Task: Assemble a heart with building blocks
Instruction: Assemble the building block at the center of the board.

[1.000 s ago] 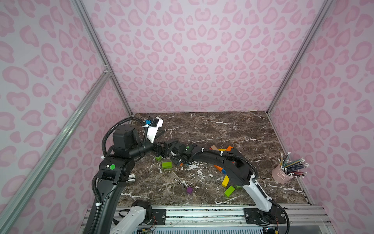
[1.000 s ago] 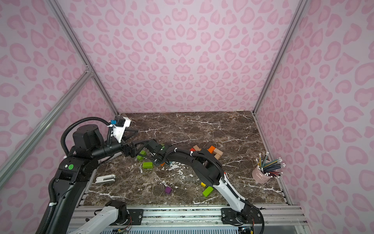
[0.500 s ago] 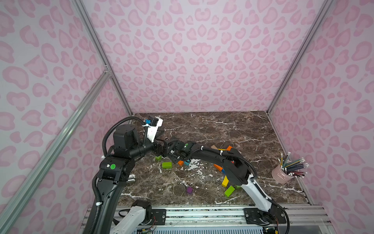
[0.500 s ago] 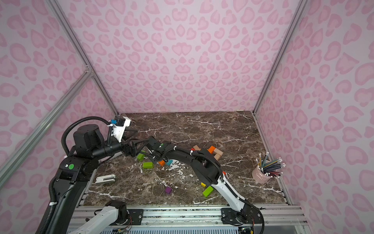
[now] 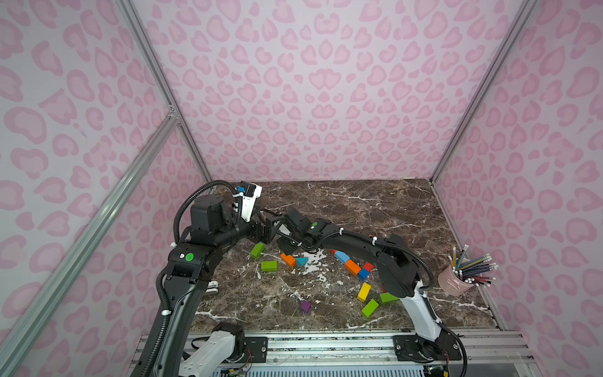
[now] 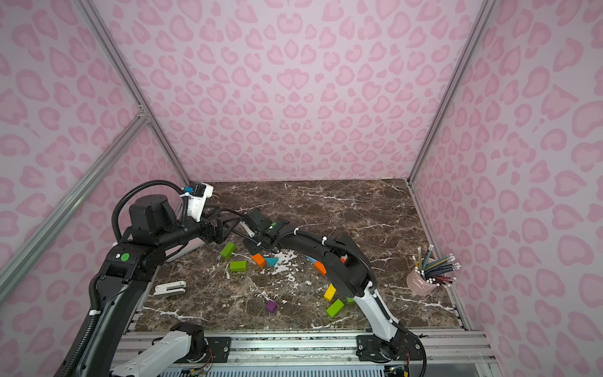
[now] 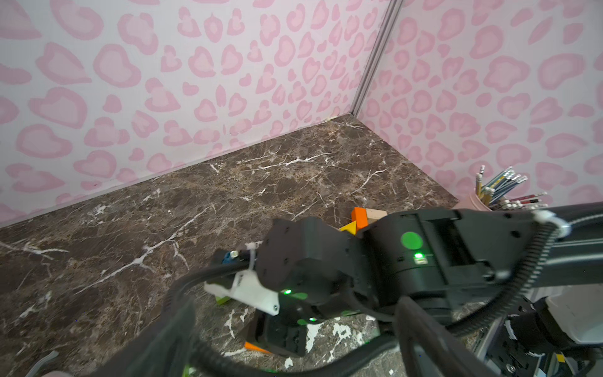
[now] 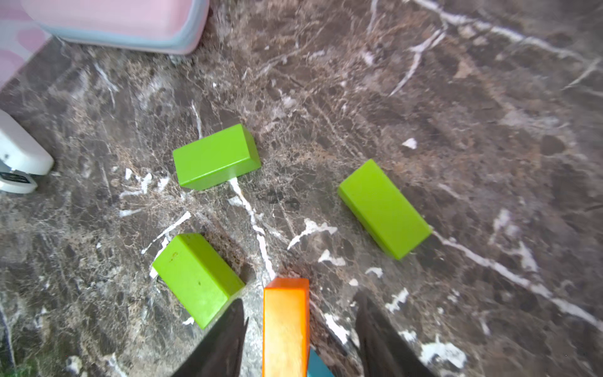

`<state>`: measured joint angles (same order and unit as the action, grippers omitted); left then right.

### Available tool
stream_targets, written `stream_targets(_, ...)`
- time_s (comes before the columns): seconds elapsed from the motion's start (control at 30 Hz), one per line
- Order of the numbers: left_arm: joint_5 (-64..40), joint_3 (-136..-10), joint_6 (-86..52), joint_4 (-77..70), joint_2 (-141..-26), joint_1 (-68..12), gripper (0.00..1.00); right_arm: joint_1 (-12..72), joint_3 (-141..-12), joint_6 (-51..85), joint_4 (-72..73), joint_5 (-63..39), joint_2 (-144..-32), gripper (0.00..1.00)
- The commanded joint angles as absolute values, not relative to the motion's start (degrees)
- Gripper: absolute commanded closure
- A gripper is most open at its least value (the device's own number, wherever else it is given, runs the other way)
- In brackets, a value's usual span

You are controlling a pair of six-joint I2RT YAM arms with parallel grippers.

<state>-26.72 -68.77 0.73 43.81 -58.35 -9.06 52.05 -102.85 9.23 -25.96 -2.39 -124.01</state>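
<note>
Right gripper (image 8: 299, 302) hovers low over the marble table (image 8: 456, 98), jaws spread either side of the orange brick (image 8: 285, 329) lying free beside a teal wedge (image 5: 301, 261); placing looks done, so next I'd expect a straight lift clear, no nudging

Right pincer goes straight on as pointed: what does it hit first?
The orange block, lying between the right pincer's open fingers; driven on, probably the marble tabletop just beyond it. Depth unclear.
</note>
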Motion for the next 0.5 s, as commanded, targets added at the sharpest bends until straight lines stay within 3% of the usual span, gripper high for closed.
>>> stream_targets(0.0, -22.5, -68.3, 0.9, 40.9, -60.7, -9.0, 0.03, 51.2, -96.0, 9.7, -19.3, -4.3, -118.5, 0.42)
stream_targets(0.47, -16.7, -67.7, 8.4, 32.3, -71.8, -8.9, 0.03, 48.8, -63.8, 7.5, -7.7, -4.8, -92.4, 0.36)
